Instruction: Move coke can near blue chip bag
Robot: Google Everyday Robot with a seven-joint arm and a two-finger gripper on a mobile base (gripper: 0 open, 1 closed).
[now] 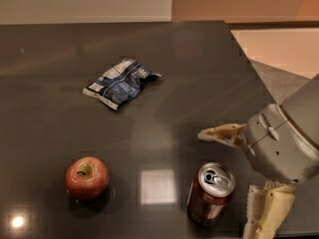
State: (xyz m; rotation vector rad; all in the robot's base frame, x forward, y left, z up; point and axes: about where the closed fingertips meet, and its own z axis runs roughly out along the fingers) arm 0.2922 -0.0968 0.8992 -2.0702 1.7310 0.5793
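The coke can [211, 193] stands upright near the front edge of the dark grey tabletop [199, 73], its silver top and pull-tab facing up. The gripper [228, 182] comes in from the can's right with its fingers spread wide and holding nothing. One cream finger [222, 133] reaches out just behind the can, and the other [266, 213] hangs just to the can's right. Neither visibly touches the can. The blue chip bag [121, 82] lies flat and crinkled well behind the can and to its left, far apart from it. A red apple [86, 178] sits to the can's left, stem side up. A pale square reflection [157, 186] shines on the tabletop between the apple and the can.
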